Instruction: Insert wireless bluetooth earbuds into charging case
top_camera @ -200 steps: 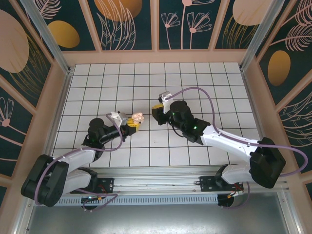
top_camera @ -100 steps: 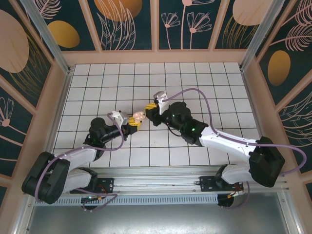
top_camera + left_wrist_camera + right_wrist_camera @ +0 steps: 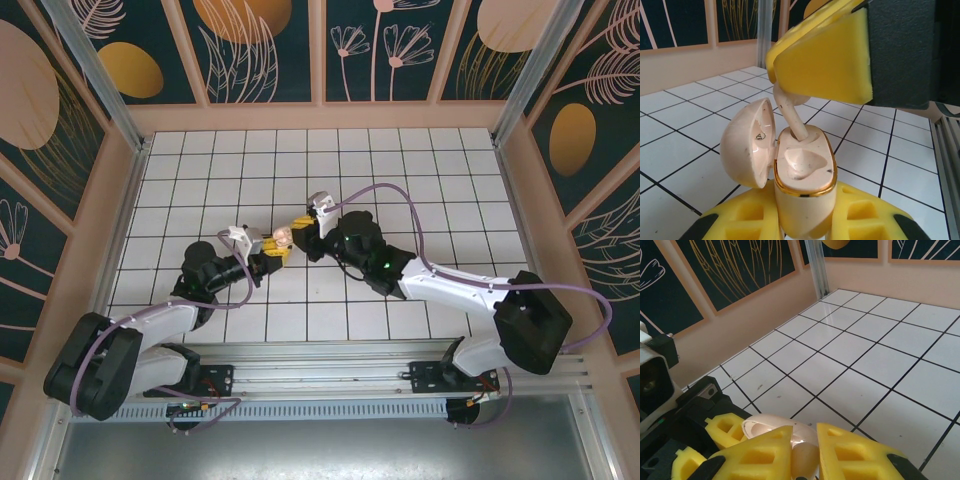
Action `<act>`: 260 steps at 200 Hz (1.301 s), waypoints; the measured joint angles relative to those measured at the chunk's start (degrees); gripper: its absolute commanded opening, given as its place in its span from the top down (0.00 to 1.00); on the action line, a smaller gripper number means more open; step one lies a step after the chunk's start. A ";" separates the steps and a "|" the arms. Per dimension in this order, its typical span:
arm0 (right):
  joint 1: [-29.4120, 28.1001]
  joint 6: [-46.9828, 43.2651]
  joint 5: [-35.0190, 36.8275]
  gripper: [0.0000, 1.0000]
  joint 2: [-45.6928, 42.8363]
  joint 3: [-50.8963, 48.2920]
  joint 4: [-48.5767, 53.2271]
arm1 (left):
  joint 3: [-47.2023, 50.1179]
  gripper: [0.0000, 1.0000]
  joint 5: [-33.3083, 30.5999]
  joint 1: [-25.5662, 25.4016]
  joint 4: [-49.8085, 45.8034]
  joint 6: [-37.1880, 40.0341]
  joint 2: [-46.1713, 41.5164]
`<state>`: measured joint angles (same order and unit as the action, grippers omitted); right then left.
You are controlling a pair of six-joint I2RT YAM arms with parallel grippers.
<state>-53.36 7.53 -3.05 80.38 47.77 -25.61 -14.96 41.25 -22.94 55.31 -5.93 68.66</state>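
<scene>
At left, we are seeing the left gripper (image 3: 802, 220) clenching the lower body of the opened cream charging case (image 3: 805, 175). Just right and above, the right gripper (image 3: 805, 450) is pinching an earbud (image 3: 792, 117), its stem dipping into the case's top.

I see both arms extended forward, wrists converging mid-field. The left end effector (image 3: 272, 254) is roughly level, fingers clamped on the charging case (image 3: 804, 197). The right end effector (image 3: 299, 223) sits just above it, angled down, fingers clamped on an earbud (image 3: 794, 119).
</scene>
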 measured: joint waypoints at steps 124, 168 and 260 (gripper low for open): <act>-1.14 -2.27 2.25 0.83 -0.24 0.00 -1.68 | 0.00 0.91 -2.78 -0.26 -3.21 -0.33 -4.39; -2.25 -2.29 4.57 0.83 -0.50 -0.02 -2.21 | 0.00 0.91 -3.82 -0.33 -4.20 -0.31 -5.97; -5.33 -2.32 10.56 0.83 -0.13 0.50 -2.40 | 0.00 0.91 -6.93 -0.33 -6.45 0.79 -8.41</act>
<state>-58.70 5.21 7.51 80.25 48.27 -28.01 -14.96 34.33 -23.27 48.86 -5.15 60.25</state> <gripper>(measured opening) 0.170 0.175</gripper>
